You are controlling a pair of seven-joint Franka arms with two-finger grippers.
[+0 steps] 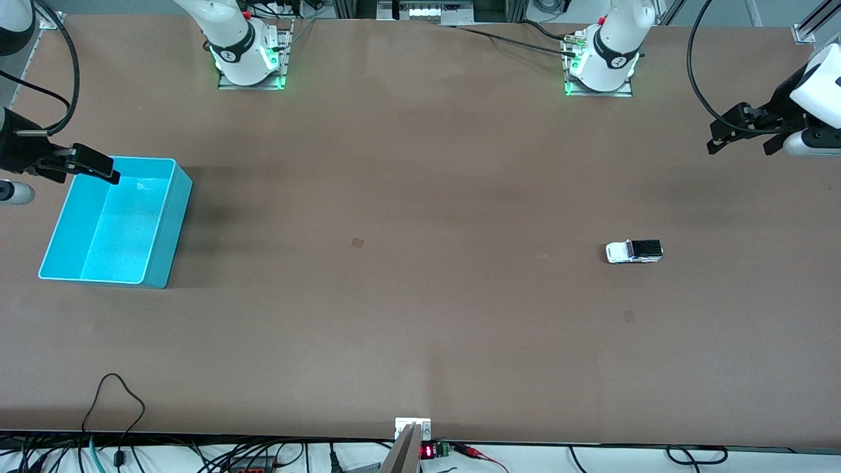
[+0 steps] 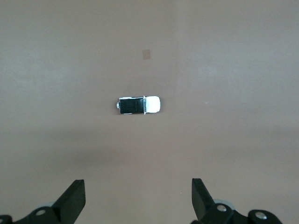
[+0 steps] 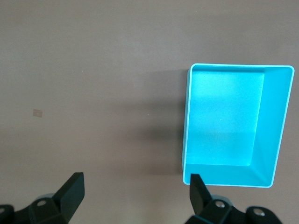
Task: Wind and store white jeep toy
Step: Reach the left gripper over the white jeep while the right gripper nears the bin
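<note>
The white jeep toy, white with a black rear section, stands on the brown table toward the left arm's end. It also shows in the left wrist view. My left gripper hangs open and empty in the air high over the table at the left arm's end, apart from the jeep; its own view shows bare table between its fingers. My right gripper is open and empty over the rim of the cyan bin. The bin is empty and shows beside the right gripper in the right wrist view.
Both arm bases stand on plates along the table's edge farthest from the front camera. Cables and a small display lie along the edge nearest the camera. Two small taped marks sit on the table.
</note>
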